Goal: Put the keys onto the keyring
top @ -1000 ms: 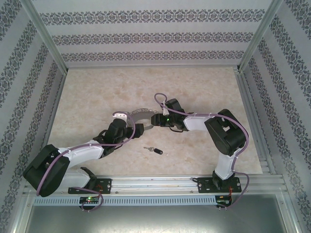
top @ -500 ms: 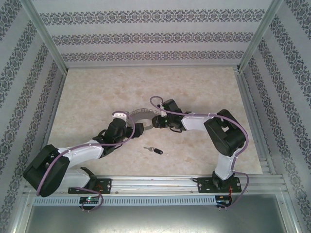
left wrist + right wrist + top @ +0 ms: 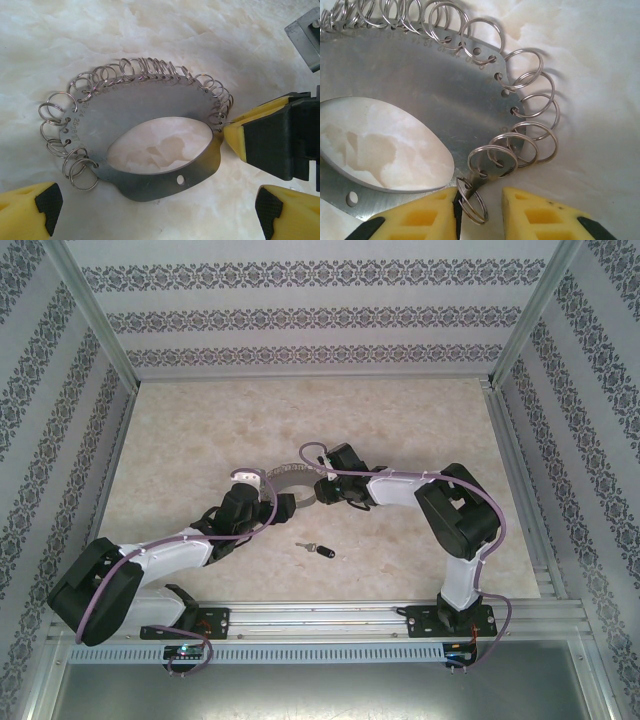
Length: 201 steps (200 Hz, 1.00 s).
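Note:
The keyring [image 3: 291, 480] is a flat grey metal plate with an oval hole, its rim fringed with small split rings, and it lies flat on the table. In the left wrist view the keyring [image 3: 130, 107] sits just ahead of my left gripper [image 3: 157, 202], which stands wide open around its near edge. My right gripper [image 3: 480, 210] is at the plate's [image 3: 420, 80] rim, jaws narrow but still apart, with one small split ring [image 3: 472, 202] against the left pad. The right gripper's yellow finger [image 3: 239, 135] touches the rim. One key [image 3: 318, 549], silver with a black head, lies on the table nearer the arms.
The marbled tabletop [image 3: 400, 420] is walled by patterned panels at the back and sides. An aluminium rail [image 3: 330, 618] carrying both arm bases runs along the near edge. The left gripper [image 3: 266, 492] and right gripper [image 3: 322, 488] meet at the ring, mid-table.
The right gripper has slid left onto the keyring's rim and its jaws have narrowed. The left arm, the keyring and the key have stayed put.

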Tool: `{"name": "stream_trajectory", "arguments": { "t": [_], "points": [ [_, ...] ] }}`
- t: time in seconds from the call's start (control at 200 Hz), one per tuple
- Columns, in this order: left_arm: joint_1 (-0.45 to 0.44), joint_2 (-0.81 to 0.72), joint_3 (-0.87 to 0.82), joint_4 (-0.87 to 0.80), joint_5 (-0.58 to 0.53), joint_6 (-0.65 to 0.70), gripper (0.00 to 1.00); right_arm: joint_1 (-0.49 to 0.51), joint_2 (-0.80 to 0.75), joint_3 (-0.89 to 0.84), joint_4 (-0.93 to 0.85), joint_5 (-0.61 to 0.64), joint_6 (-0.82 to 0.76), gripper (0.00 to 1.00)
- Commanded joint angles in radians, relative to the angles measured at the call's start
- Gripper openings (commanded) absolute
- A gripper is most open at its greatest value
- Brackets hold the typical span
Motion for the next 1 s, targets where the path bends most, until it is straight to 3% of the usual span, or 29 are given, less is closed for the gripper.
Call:
{"name": "stream_trajectory", "arguments": {
  "t": [0.0, 0.18, 0.999],
  "points": [
    [0.016, -0.014, 0.018, 0.034, 0.01, -0.011, 1.0, 0.01, 0.01, 0.02, -0.023, 0.028, -0.025, 0.29],
    [0.017, -0.003, 0.018, 0.043, 0.013, -0.015, 1.0, 0.011, 0.004, 0.014, -0.016, 0.022, -0.031, 0.24],
    [0.019, 0.02, 0.027, 0.052, 0.029, -0.024, 1.0, 0.017, -0.001, 0.034, -0.011, 0.011, -0.033, 0.22]
  ]
}}
